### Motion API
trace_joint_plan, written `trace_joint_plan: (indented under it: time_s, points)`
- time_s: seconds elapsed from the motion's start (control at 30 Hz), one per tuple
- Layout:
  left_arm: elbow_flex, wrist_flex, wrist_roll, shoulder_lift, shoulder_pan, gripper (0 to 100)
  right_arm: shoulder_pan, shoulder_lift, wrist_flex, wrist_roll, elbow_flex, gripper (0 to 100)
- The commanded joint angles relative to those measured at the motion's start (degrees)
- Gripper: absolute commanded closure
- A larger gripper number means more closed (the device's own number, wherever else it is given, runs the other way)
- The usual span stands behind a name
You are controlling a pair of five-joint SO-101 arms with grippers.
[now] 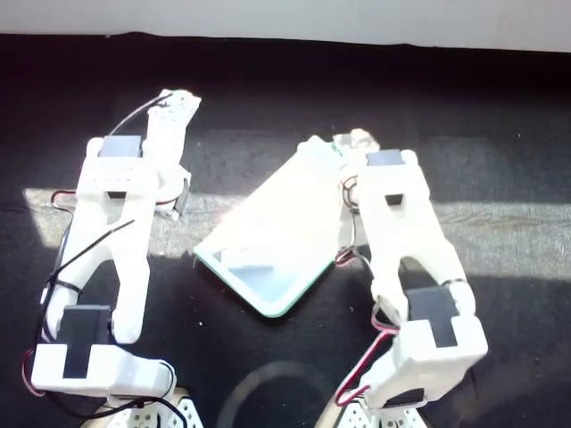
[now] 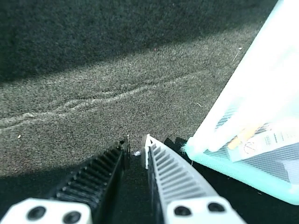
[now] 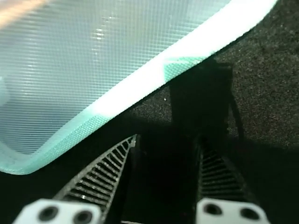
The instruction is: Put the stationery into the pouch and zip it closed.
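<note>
Left wrist cam: the left gripper (image 2: 136,148) was closest to the lens, with one black finger and one white. The tips were a narrow slit apart with nothing between them, so barely open. It pointed down at the dark cloth (image 2: 93,70). The pouch (image 2: 261,107) showed off to the white finger's side, its teal-edged corner close to that finger in the frame. Couldn't tell from there whether they touched. The stationery (image 2: 243,136) was visible through the mesh wall: an orange stick-like piece plus some white printed pieces, all inside the pouch.

Right wrist cam: the right gripper (image 3: 166,142) had its jaws clearly apart and empty, with only shadowed cloth between them. The pouch's rounded teal edge ran just past the tips, not between them.

High cam: the pouch lay flat and diagonal on the cloth between the two arms. One rounded corner pointed toward the arm bases, the opposite corner toward the far side. The right gripper sat at that far corner, on the pouch's right edge. The left gripper was off to the pouch's left, farther back on the table and apart from it. A band of sunlight (image 1: 508,227) crossed the table through the pouch and both arms and washed out the pouch's top face. Couldn't tell whether the zip was open or closed. A white strip (image 1: 357,16) bordered the cloth at the far edge.
</note>
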Motion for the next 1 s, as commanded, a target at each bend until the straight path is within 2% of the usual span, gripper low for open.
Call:
trace_joint_plan:
  time_s: [0.0,0.13,0.33,0.53,0.67,0.77,0.87,0.97]
  points:
    - [-5.2,3.2,0.4,-5.7,-0.5,93,-1.0,6.2,-6.4,0.6,-1.6,81.9]
    - [-5.2,4.0,0.4,-9.1,-0.6,93,-8.0,13.1,-5.8,0.4,-9.6,81.9]
    - [-1.5,3.5,0.4,-9.9,-0.7,93,-20.1,18.5,-4.4,-4.0,-25.5,81.9]
    - [0.6,1.7,0.4,-9.8,-3.7,93,-27.7,25.4,-4.4,-5.5,-41.8,81.9]
    - [3.6,-2.6,0.4,-9.8,-5.0,93,-27.4,26.8,-1.5,-5.6,-52.6,81.9]
    - [8.2,-8.5,0.4,-9.8,-4.7,93,-24.4,26.9,2.8,-5.5,-59.4,81.8]
    - [13.1,-17.5,0.4,-9.7,-4.5,94,-18.3,27.1,5.8,-5.5,-64.2,81.8]
    - [16.0,-25.2,0.7,-8.0,-4.4,94,-11.2,27.3,4.5,-5.5,-66.1,81.8]
